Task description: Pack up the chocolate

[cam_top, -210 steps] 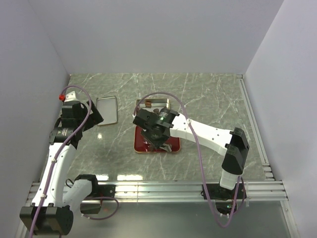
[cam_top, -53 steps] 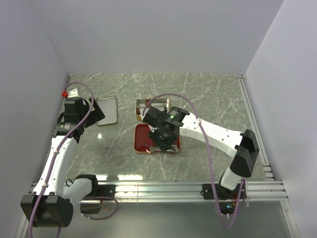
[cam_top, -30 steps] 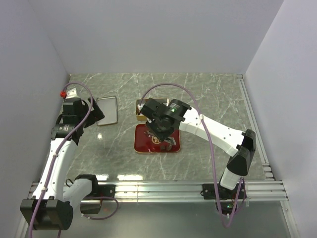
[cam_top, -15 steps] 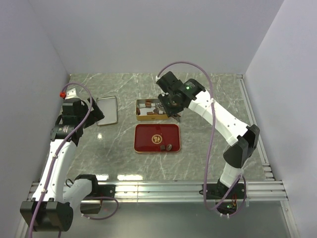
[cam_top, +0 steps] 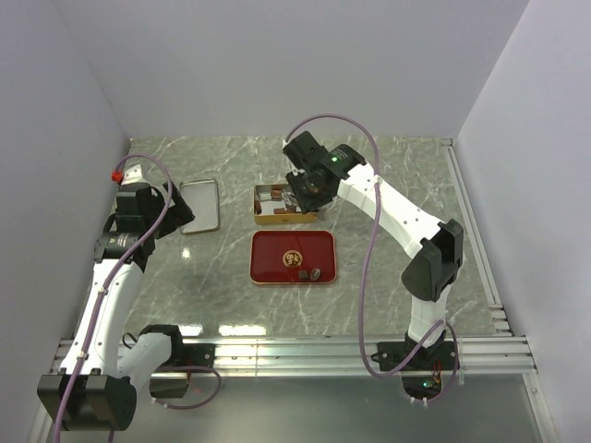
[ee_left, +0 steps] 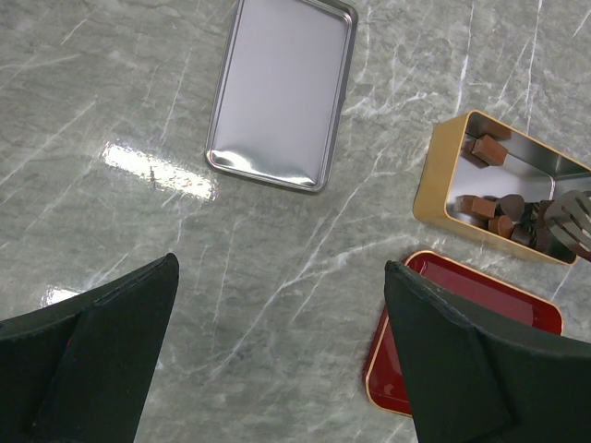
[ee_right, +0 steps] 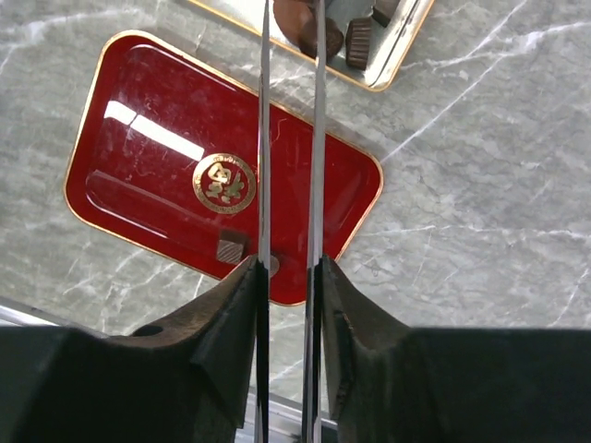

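Chocolate (ee_left: 487, 148) in tin (ee_left: 432, 180), right end effector (ee_right: 288, 277) pinching slim tongs (ee_right: 319, 138), left end effector (ee_left: 282, 277) agape.

Overall light: I see bright, even light from overhead in all three views.
Glare on table (cam_top: 203, 277): white patches near the front edge in the top view, and a streak in the left wrist view.
Glare on red tray (ee_right: 138, 175): one bright bar, right wrist view.
Metal lid (ee_left: 282, 88): pale sheen along its near edge.
Shadows: soft and faint.
Focus: left gripper (ee_left: 282, 268) dark, slightly soft; tongs (ee_right: 318, 138) sharp.
Edges: walls lean outward, top view.
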